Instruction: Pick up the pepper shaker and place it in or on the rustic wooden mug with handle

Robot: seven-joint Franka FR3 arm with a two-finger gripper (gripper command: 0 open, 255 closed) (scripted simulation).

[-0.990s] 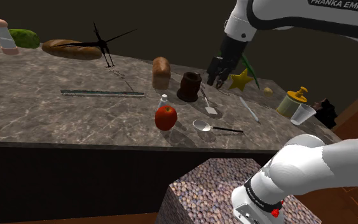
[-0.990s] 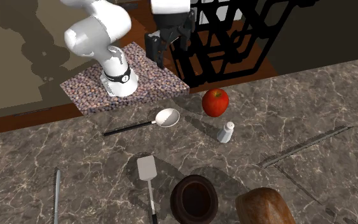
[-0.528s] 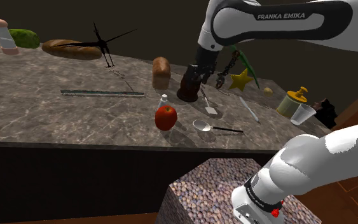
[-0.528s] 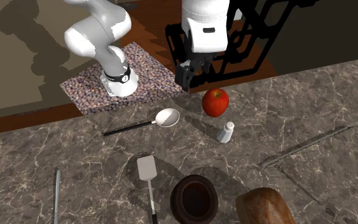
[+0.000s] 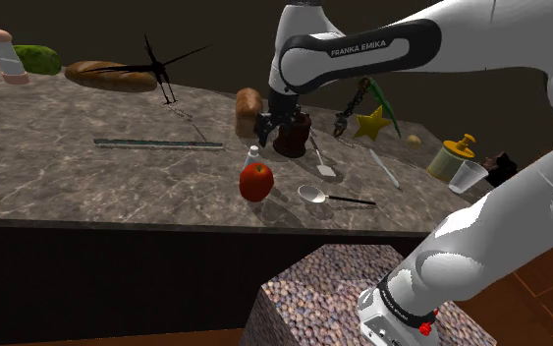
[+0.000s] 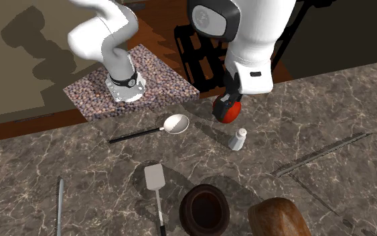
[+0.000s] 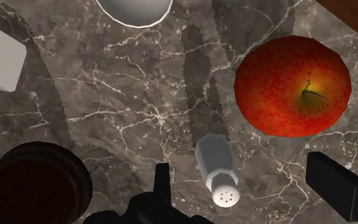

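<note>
Hovering above the marble worktop [image 7: 107, 95], the pincer [image 7: 241, 168] stands wide apart, holding nothing. The white pepper shaker [image 7: 217, 168] stands upright between its fingers, untouched, beside a red apple [image 7: 292, 86] and near the dark mug [image 7: 37, 181]. The arm [image 5: 362, 46] reads "FRANKA EMIKA".

**user1:** so what does this arm [image 6: 255, 47] actually look like?

**user2:** pretty standard tbh. Glossy white rounded shells, fat tube-ish links, dark grey at the joints. One link has a black band [image 5: 362, 49] with "FRANKA EMIKA" on it in white caps.

**user1:** and the base?

**user2:** black ring [image 5: 402, 310] round the bottom of the white foot, tiny white marks on it and a red dot at one edge. There's a dark round cap [image 6: 210, 17] on one joint too. The gripper [image 5: 282, 130] is all black, with two blocky square-ended fingers [image 7: 336, 184].
</note>
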